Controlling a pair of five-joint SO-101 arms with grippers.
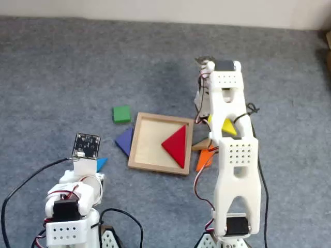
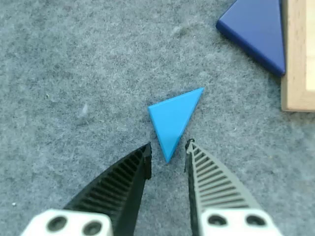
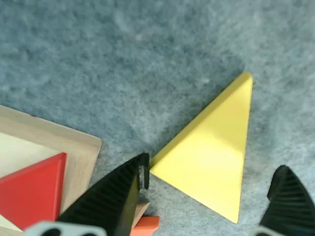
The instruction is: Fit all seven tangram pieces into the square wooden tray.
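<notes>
The square wooden tray [image 1: 150,135] lies mid-table with a red triangle [image 1: 177,145] in its right half. My left gripper [image 2: 168,148] is open, and the near tip of a light blue triangle [image 2: 173,119] lies between its fingertips on the carpet. A dark blue piece [image 2: 256,27] rests against the tray's left rim [image 2: 298,54]. My right gripper [image 3: 212,172] is open wide over a yellow triangle [image 3: 211,147], one finger at each side of it. This triangle [image 1: 228,126] sits right of the tray, partly under the arm.
A green square [image 1: 121,114] lies off the tray's far left corner. An orange piece [image 1: 204,159] and a tan piece [image 1: 200,145] sit by the tray's right rim, beneath the right arm. Grey carpet covers the table.
</notes>
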